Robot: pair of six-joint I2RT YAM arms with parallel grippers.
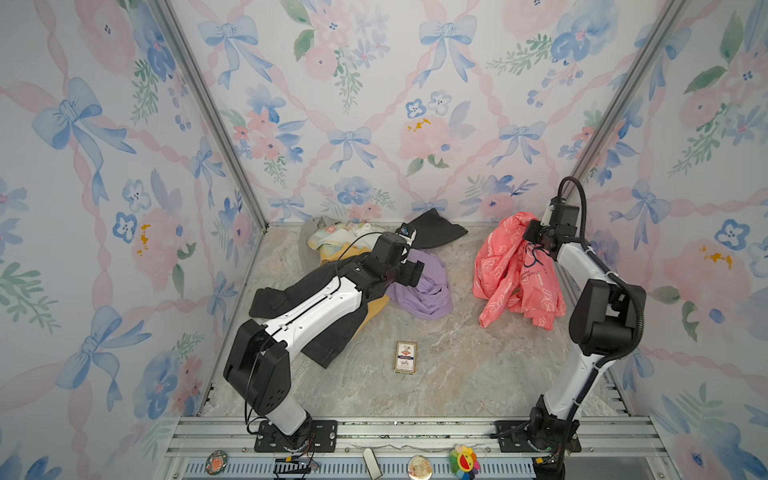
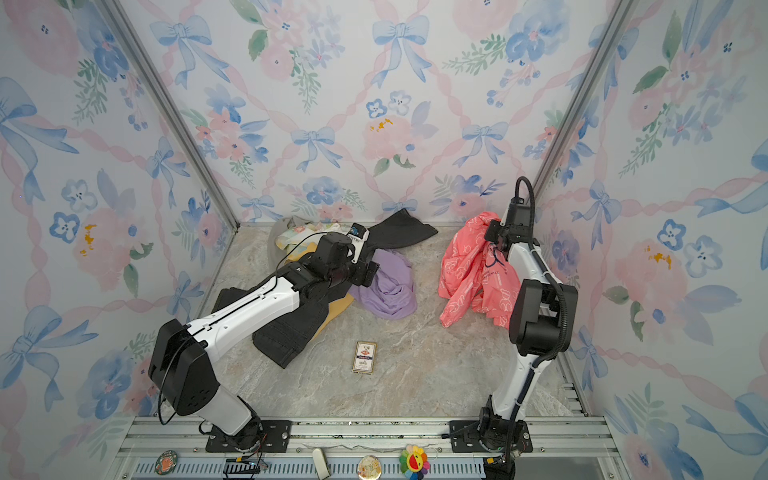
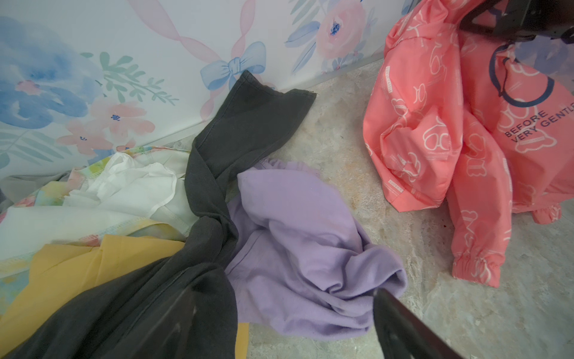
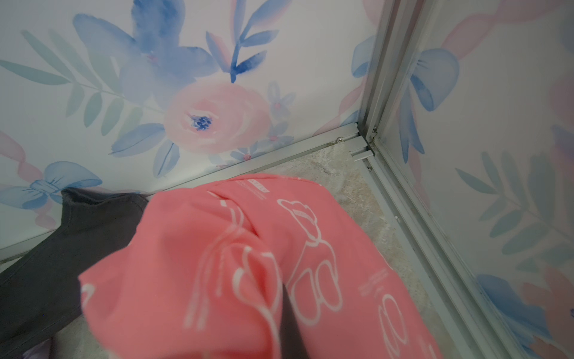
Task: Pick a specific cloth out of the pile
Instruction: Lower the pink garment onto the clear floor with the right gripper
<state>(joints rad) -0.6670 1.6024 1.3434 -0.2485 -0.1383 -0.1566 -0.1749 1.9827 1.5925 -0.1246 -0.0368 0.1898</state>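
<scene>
One coral-pink cloth [image 1: 515, 270]: upper bunch clamped in the right end effector [image 1: 535, 240], length hanging downward to the surface [image 1: 457, 370], well apart from the pile [image 1: 424, 291] on its left. Left end effector [image 1: 410, 272] spread wide, empty, above the pile.

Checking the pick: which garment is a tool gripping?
The coral-pink bear-print cloth, held by the right tool; garments in the pile lie loose.

Coral cloth [image 1: 507, 266] (bear-printed) apart from pile [image 1: 424, 291]
</scene>
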